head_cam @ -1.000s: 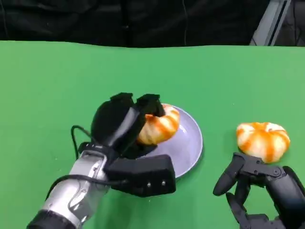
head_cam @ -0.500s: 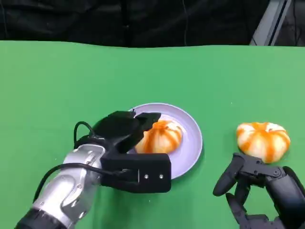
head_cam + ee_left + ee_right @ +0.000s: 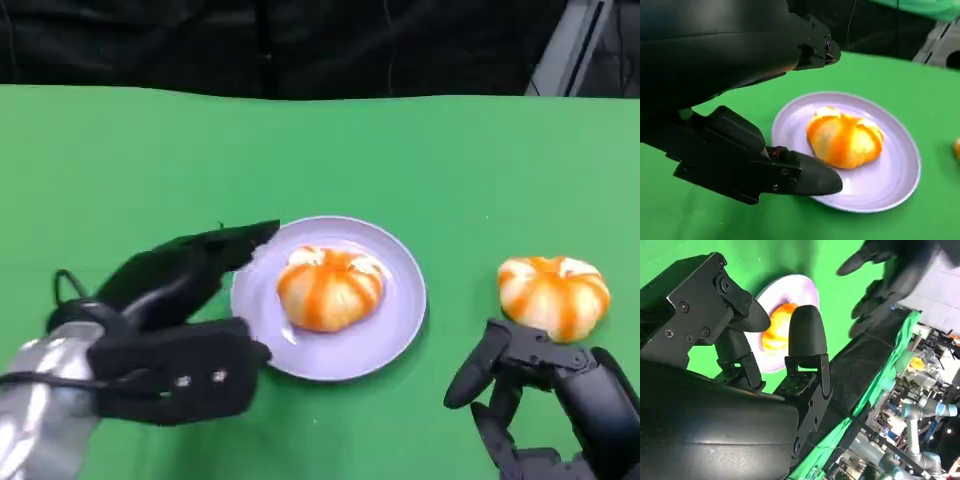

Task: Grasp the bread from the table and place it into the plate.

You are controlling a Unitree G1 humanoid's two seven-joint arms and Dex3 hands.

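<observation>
A round bread roll, pale golden with orange-brown stripes running down from its top like the ribs of a small pumpkin, sits upright in the middle of a plate. The plate is shallow, round and pale lavender, lying flat on the green worktop near the centre of the scene. The roll covers the plate's middle and leaves a broad bare ring of rim all around it. A second bread roll of the same shape and colouring rests upright directly on the worktop, to the right of the plate and apart from it.
</observation>
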